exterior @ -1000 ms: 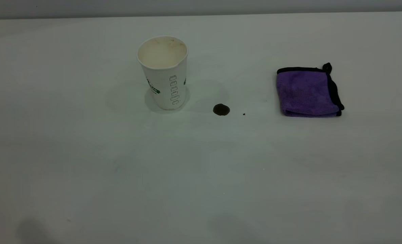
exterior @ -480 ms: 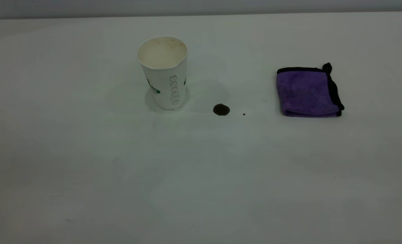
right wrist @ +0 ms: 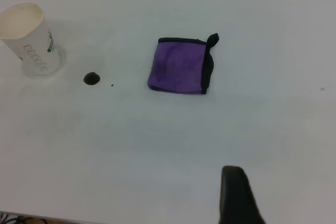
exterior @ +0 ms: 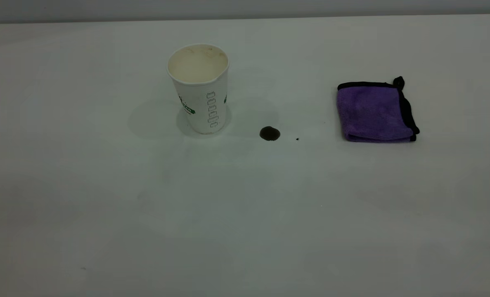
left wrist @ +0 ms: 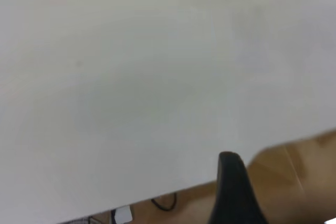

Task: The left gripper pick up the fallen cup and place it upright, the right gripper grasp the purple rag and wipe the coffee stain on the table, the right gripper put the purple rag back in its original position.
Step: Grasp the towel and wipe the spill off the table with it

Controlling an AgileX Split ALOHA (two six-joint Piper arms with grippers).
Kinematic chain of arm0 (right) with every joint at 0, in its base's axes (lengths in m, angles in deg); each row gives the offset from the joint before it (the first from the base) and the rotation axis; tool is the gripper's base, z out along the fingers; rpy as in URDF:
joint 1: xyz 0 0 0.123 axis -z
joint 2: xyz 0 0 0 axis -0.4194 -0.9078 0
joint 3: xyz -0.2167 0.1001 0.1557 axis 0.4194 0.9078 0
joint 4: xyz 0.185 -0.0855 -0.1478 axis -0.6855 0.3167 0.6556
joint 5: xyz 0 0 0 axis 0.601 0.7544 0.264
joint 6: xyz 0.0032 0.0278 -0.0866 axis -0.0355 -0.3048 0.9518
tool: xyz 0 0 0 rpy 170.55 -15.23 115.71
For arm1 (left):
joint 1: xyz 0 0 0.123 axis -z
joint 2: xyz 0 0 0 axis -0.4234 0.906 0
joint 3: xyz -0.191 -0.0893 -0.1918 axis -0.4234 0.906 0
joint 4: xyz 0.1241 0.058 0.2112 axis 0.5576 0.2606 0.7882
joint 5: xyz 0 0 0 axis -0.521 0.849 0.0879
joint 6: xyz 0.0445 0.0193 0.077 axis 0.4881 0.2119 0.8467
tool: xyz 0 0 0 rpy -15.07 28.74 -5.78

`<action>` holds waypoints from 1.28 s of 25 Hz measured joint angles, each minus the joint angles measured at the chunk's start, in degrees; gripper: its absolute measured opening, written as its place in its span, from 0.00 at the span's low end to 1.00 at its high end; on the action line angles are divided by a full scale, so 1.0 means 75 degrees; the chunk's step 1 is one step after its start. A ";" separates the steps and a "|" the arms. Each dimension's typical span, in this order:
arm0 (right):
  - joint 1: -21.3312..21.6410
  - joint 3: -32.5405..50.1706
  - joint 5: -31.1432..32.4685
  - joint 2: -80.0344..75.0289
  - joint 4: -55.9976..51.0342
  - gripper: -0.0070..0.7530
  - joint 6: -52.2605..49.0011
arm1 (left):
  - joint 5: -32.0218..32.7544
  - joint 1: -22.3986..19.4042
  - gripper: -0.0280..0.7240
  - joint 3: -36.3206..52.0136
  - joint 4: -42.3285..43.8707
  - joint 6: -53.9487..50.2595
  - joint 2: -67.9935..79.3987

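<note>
The white paper cup (exterior: 199, 88) stands upright on the white table (exterior: 245, 214), left of centre. The dark brown coffee stain (exterior: 269, 133) lies just right of its base. The folded purple rag (exterior: 375, 112) lies flat further right, apart from the stain. Neither gripper shows in the exterior view. The right wrist view shows the cup (right wrist: 29, 38), the stain (right wrist: 92, 78) and the rag (right wrist: 181, 65) from well above, with the right gripper (right wrist: 236, 198) far from all of them. The left gripper (left wrist: 233, 192) hangs over the table's edge.
A tiny dark speck (exterior: 297, 139) lies between the stain and the rag. The left wrist view shows the table's edge (left wrist: 157, 190) with a wooden floor and a cable below it.
Faint dark shadows along the table's front edge have faded out. The cup, the stain and the rag have not moved.
</note>
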 joint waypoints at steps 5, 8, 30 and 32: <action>0.0000 0.0000 0.0000 0.0000 0.0000 0.65 0.0000 | 0.0023 -0.1216 0.72 0.0000 0.0000 0.0000 -0.0434; 0.0000 0.0000 0.0000 0.0000 0.0000 0.65 0.0000 | 0.0037 -0.1615 0.72 0.0000 0.0000 0.0000 -0.0767; 0.0000 -0.0950 -0.2835 -0.6518 -0.3114 0.87 0.4387 | 0.0091 -0.1715 0.72 0.0000 0.0000 -0.0008 -0.1073; 0.0000 -0.1158 -0.3206 -0.7610 -0.3460 0.86 0.4995 | 0.0094 -0.1715 0.72 0.0000 0.0000 -0.0008 -0.1073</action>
